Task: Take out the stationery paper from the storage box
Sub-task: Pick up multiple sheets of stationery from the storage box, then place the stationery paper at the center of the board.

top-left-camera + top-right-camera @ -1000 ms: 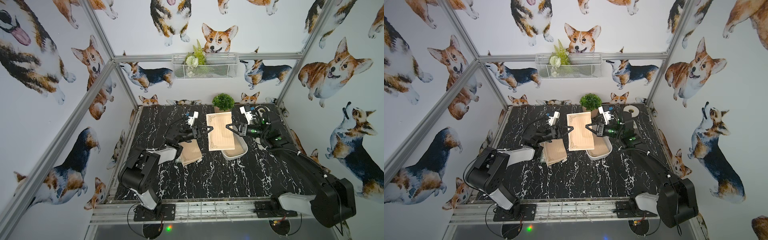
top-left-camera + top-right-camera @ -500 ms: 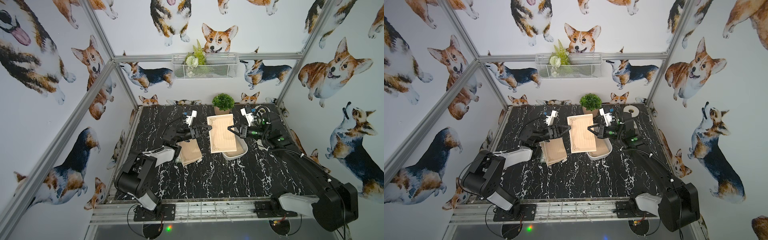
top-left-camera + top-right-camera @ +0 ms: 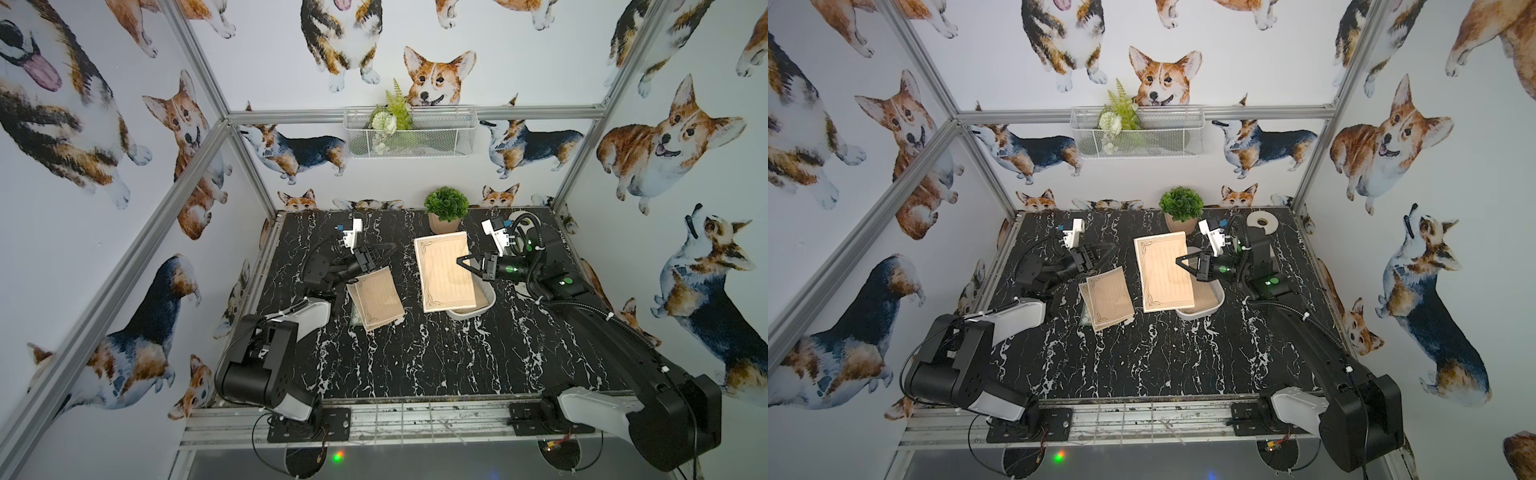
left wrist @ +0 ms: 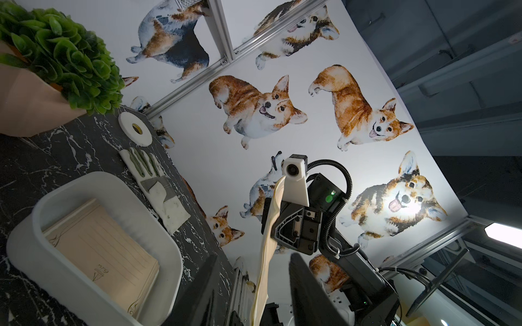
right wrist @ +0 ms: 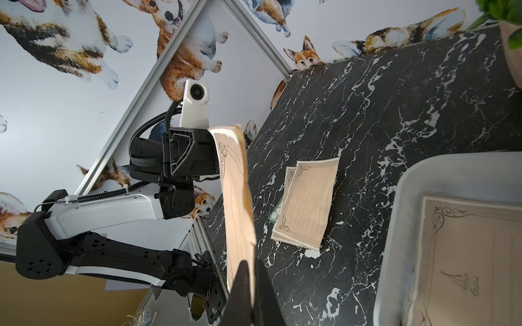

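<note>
Raised sheet [image 3: 444, 270] — barrier over box [image 3: 487, 302]

Tan ruled stationery paper [image 3: 444, 270] aloft, tilted over the glossy white storage box [image 3: 469, 314] — more sheets inside

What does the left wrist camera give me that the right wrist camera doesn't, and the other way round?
Left wrist only: the tape roll and the work glove near the storage box. Right wrist only: the removed sheets lying on the table. Both: the box with tan paper inside, and the held sheet pinched by the right gripper.
</note>
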You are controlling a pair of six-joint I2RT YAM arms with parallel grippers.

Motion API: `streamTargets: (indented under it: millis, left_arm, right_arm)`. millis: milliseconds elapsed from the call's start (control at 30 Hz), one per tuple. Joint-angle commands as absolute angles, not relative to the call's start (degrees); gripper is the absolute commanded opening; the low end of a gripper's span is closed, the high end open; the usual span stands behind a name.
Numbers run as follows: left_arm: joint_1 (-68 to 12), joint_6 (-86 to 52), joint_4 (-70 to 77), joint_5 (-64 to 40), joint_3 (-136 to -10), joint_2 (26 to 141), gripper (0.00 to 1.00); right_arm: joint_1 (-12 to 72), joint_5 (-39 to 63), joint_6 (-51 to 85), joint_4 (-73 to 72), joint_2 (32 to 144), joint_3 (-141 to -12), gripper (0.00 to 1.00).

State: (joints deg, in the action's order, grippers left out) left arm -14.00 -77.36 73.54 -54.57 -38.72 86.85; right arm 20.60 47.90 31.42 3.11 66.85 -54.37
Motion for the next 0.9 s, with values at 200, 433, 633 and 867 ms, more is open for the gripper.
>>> streamTargets:
  millis: [200, 433, 633, 867]
  left_arm:
    - [-16.8, -62.5, 50.4, -52.9, -41.6, 80.0, 0.35]
    - [-19.9, -50.8, 32.7, -50.5, -45.4, 76.5, 0.35]
    - [-19.9, -49.9, 31.2, -50.2, -45.1, 76.0, 0.34]
    - [-19.9, -49.7, 30.7, -49.7, -45.5, 75.9, 0.33]
  right_arm:
    - [21.0, 53.2, 35.0, -3.2, 68.8, -54.2, 0.00]
    - [22.4, 53.3, 34.6, -3.2, 70.0, -55.2, 0.00]
    - [22.5, 52.4, 33.1, -0.9, 69.2, -55.3, 0.00]
    - [22.5, 53.7, 33.7, -1.3, 69.3, -55.2, 0.00]
